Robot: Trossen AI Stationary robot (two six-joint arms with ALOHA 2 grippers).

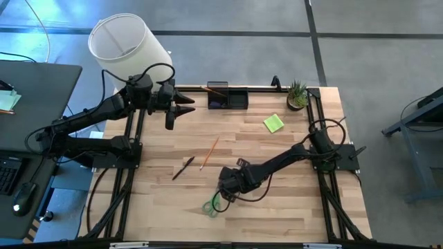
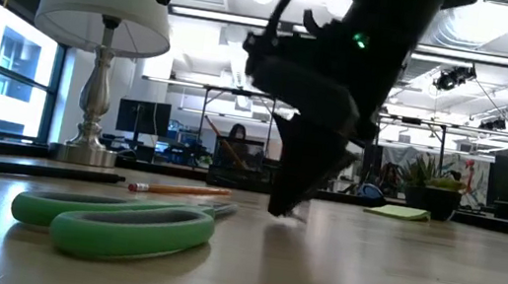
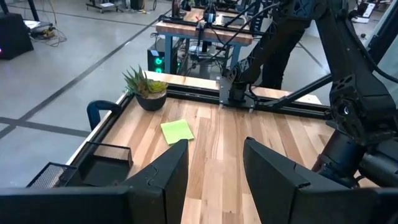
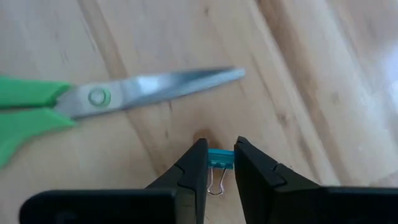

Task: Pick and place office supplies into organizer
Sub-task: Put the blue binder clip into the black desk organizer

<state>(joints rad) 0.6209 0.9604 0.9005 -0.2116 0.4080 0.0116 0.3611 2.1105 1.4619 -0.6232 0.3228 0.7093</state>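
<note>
My right gripper (image 4: 220,155) stands near the table's front, fingers slanting down, shut on a tiny teal binder clip (image 4: 220,158). Right beside it lie the green-handled scissors (image 4: 93,99), flat on the wood (image 1: 214,205). An orange pencil (image 1: 209,153) and a dark pen (image 1: 183,168) lie mid-table. The lime-green sticky-note pad (image 1: 273,123) lies toward the far right. The black organizer (image 1: 228,98) stands at the far edge. My left gripper (image 3: 214,155) hovers open, high beside the organizer, with nothing between its fingers. My right gripper pinches the clip's teal body (image 4: 221,154) between its two fingertips (image 4: 198,163), coming from above at a slant. The clip's wire handles (image 4: 216,184) point back between the fingers. Whether the clip is clear of the table I cannot tell.
A white-shaded lamp (image 1: 128,45) stands off the far left corner and a small potted plant (image 1: 297,95) at the far right corner. A black frame (image 1: 325,131) borders the table. Bare wood lies between the pad and the scissors.
</note>
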